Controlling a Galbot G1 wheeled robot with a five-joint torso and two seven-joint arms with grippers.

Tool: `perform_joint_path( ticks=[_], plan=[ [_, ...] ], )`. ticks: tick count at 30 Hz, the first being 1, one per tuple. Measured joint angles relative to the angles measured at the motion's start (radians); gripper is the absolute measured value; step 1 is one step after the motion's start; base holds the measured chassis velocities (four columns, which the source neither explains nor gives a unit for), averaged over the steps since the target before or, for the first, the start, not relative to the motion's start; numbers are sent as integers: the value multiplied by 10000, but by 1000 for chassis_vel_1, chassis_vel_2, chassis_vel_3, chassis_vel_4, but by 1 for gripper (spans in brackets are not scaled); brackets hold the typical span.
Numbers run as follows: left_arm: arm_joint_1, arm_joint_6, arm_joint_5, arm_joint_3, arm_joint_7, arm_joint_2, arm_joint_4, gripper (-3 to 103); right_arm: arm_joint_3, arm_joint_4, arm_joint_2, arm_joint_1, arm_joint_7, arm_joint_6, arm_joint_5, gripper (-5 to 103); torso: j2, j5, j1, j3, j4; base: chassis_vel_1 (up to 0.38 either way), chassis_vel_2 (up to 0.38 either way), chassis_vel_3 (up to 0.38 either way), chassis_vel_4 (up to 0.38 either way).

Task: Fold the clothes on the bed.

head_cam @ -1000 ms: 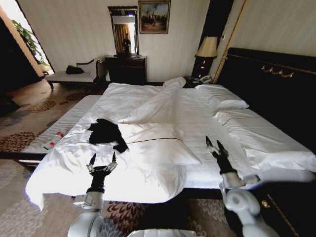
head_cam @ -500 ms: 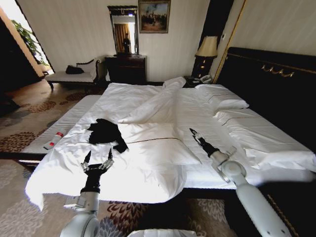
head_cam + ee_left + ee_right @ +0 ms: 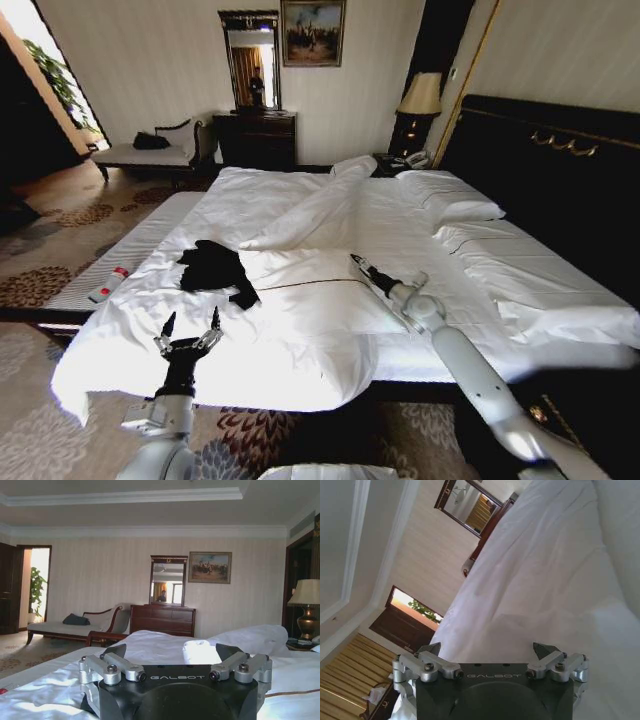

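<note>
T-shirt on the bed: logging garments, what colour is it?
Black T-shirt, clearest in the head view.

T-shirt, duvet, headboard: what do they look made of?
T-shirt: soft matte black fabric, judging by its crumpled, limp heap. Duvet: smooth white cloth, likely cotton, lying in soft folds. Headboard: dark, slightly glossy panel, probably wood, with gold-toned trim.

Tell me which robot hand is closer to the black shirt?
The left end effector. It hovers over the bed's near edge, just in front of the black T-shirt, while the right end effector reaches over the white duvet farther to the side.
</note>
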Motion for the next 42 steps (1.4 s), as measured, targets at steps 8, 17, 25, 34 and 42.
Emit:
perform_joint_path(
  ticks=[8,17,25,34,42],
  plan=[
    [25,-48,50,-40,-29,-63,54,100,-593,-872,367,1002,22,37,-67,100,0,1,1,1,2,0,0,0,0],
    [-65,-55,60,-34,-52,-55,233,100,-1276,-2294,578,1818,315,-219,-538,100,-1,2,1,1,1,0,0,0,0],
    [-193,-58,55,4,-65,-35,391,100,-1308,-2393,864,2030,-166,-152,-718,101,0,2,0,0,1,0,0,0,0],
    [-195,-97,18,-2,-71,16,414,100,-1414,-2525,1248,2218,-196,251,-1458,70,-1,1,0,0,1,0,0,0,0],
    [-140,-119,-113,-55,-78,137,335,100,-1326,-2233,1067,2170,149,533,-1877,37,-1,3,1,0,3,0,0,0,0]
  ],
)
